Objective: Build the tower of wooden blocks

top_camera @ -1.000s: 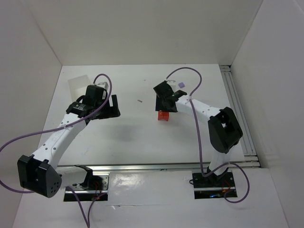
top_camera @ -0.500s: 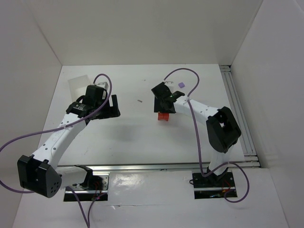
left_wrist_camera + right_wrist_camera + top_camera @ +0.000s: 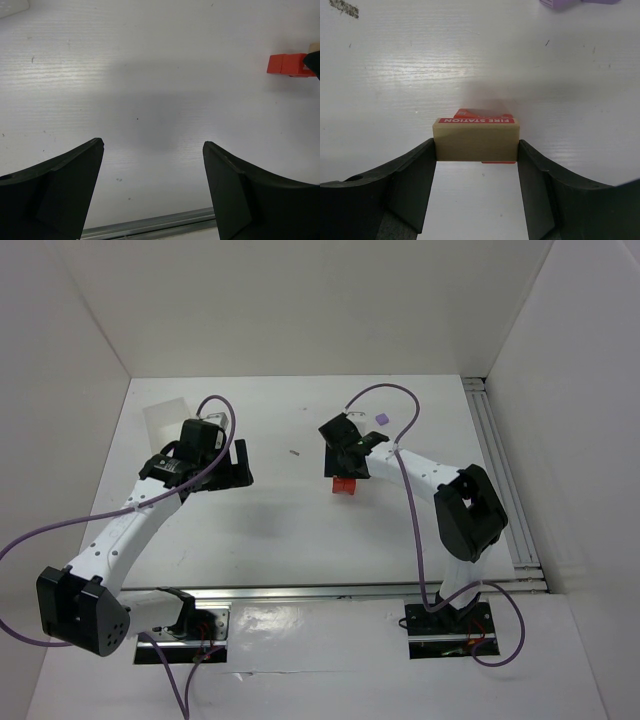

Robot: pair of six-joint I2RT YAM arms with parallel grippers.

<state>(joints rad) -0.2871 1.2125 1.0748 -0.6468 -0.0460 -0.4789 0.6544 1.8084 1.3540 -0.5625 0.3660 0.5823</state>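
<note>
Mid-frame, the right jaws grip a pale tan wooden block lettered FIRE STATION (image 3: pixel 476 142), squared over the red-orange wooden stack (image 3: pixel 345 485), apparently for stacking. A lilac wooden cube (image 3: pixel 382 418) lies beyond. Left jaws gape over bare table (image 3: pixel 280 530).

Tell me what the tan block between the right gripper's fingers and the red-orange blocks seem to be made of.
Tan block: probably bare wood, matte; pale, dull face with no gloss, plus a red printed strip reading FIRE STATION. Red-orange blocks: likely painted wood; flat, even colour, crisp edges, no grain, so plastic cannot be excluded.
</note>
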